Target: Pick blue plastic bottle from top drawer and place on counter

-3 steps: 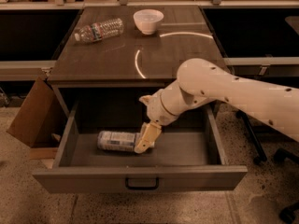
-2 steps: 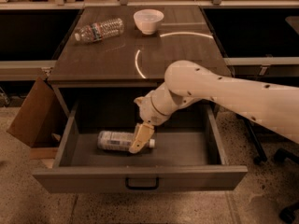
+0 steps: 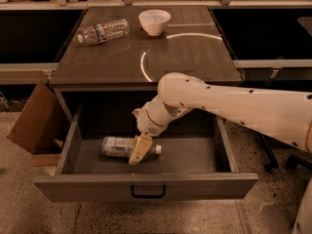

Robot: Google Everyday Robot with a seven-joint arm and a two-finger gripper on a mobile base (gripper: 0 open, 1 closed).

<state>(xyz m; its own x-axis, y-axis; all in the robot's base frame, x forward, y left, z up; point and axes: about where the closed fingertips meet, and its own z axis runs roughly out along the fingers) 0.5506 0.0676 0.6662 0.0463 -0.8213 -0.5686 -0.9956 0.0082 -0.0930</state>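
**Claw down in the open drawer, over the bottle**

The claw (image 3: 140, 150) hangs low inside the top drawer (image 3: 146, 185), pointing down and to the left. It overlaps the cap end of the blue plastic bottle (image 3: 117, 146). Whether it is apart, together or clamped on the bottle cannot be told from this view.

The bottle lies on its side on the drawer floor, left of centre, with its white cap towards the right. The white arm (image 3: 234, 106) reaches in from the right, across the drawer's right half.

The drawer is pulled fully out, its dark bar handle (image 3: 147, 192) at the middle of the front panel.

Above it, the dark bench (image 3: 195, 57) carries a clear ribbed bottle (image 3: 103, 31) lying near the back left corner and a white bowl (image 3: 154, 22) just beside it. A cardboard box (image 3: 34, 118) stands open on the floor to the left of the cabinet.
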